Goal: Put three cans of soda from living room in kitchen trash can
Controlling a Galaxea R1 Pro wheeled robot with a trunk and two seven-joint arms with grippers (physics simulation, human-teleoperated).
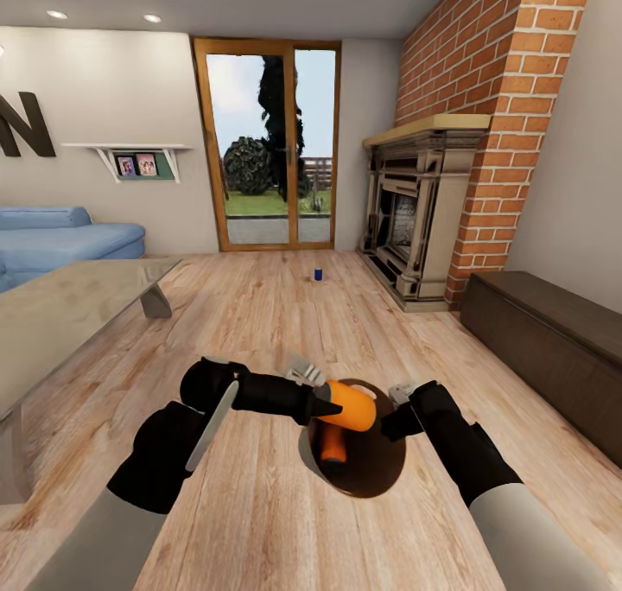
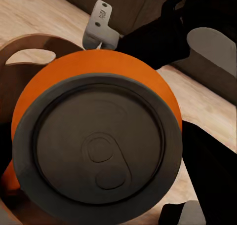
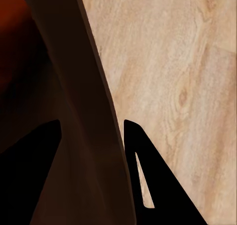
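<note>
two end effectors busy: left [image 1: 313,382] clamps orange can [image 1: 352,406] over bin mouth; right [image 1: 399,398] pinches bin rim [image 3: 89,136].

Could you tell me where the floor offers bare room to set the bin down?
Wood floor lies bare between the glass table and the dark low cabinet, up to the blue can near the glass door. It is crowded at the trash can, where both end effectors and the orange can meet.

The orange can [image 2: 94,136] has a matt grey top; pale grained wood floor [image 1: 259,314]; rough red-brick chimney [image 1: 510,98].
</note>
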